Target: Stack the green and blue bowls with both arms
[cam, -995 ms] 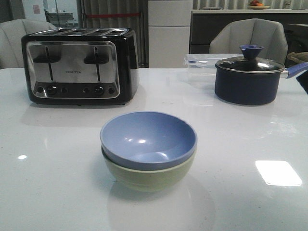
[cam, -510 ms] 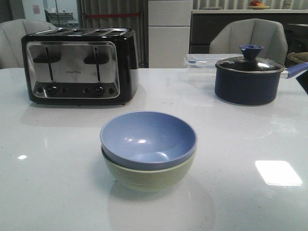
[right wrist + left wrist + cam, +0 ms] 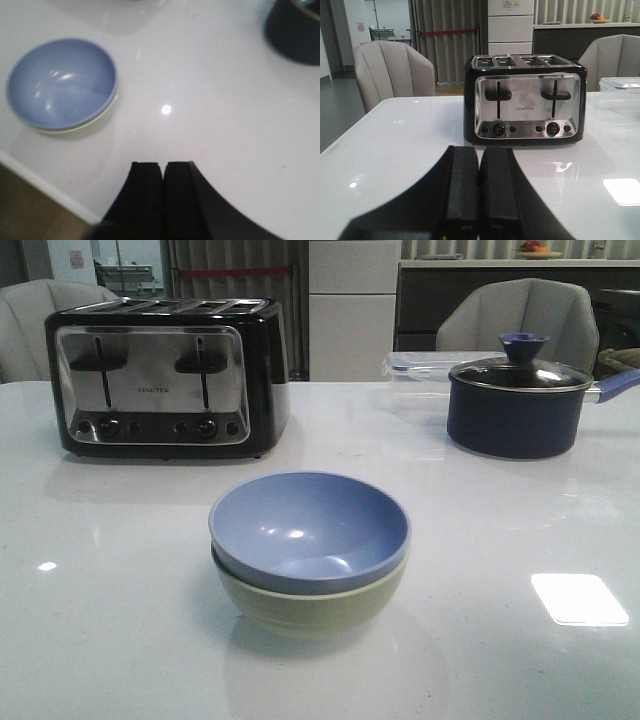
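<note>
The blue bowl (image 3: 309,527) sits nested inside the green bowl (image 3: 305,606) on the white bench (image 3: 120,640), in front of the toaster (image 3: 165,376) and well apart from it; the navy pot (image 3: 517,406) stands to the toaster's right. The left tool (image 3: 478,192) has its fingers pressed together, holding nothing, facing the toaster. The right tool (image 3: 163,192), somewhat blurred, appears likewise closed and empty, apart from the bowls.
</note>
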{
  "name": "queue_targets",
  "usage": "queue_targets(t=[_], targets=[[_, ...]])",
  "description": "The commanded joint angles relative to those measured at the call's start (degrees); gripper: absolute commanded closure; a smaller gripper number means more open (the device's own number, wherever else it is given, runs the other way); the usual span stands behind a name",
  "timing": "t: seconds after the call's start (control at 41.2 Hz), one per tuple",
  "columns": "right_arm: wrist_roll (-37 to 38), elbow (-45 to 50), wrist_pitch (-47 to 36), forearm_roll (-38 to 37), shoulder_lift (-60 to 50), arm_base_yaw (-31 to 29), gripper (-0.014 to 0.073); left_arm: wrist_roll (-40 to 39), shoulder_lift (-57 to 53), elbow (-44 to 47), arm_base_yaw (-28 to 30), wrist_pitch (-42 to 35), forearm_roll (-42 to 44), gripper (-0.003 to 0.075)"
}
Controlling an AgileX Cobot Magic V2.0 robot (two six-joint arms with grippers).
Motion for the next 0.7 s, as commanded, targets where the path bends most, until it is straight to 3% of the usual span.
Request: queue_targets(t=[0.0,0.267,0.68], targets=[[0.1,4.4,-10.6,-0.9,-9.0,-6.2,0.0538,-0.4,-1.1,0.3,0.1,-5.0,-0.5,0.0627],[0.1,20.6,-21.3,-0.9,-31.1,-17.2,0.0538,-0.4,-1.1,0.3,0.1,-5.0,-0.5,0.0627],[0.1,30.4,-28.9,-0.9,-36.7,-19.1,0.0538,-0.4,-1.1,0.3,0.1,-5.0,-0.5,0.0627]])
